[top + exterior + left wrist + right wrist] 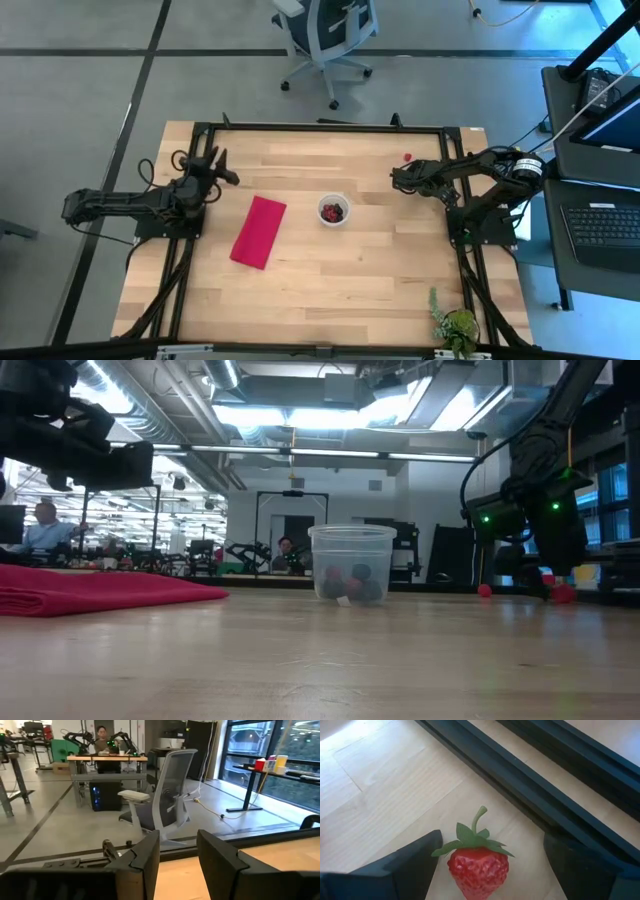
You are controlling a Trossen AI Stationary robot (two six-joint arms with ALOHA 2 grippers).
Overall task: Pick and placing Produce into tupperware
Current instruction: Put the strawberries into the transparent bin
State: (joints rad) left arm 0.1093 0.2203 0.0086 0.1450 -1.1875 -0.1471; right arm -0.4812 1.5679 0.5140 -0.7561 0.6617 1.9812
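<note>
Straddling a strawberry (479, 865) with open fingers, the right gripper (487, 857) is hovering; left gripper (178, 862) is waiting empty, part-open.

- Your floor (80, 90): grey concrete w/ dark stripes.
- Office chair (325, 35), white/grey, sits just beyond the table's far edge.
- Laptop (605, 225) on the dark desk at your right.
- Big windows (270, 750); ceiling strip lights (330, 415) on.
</note>
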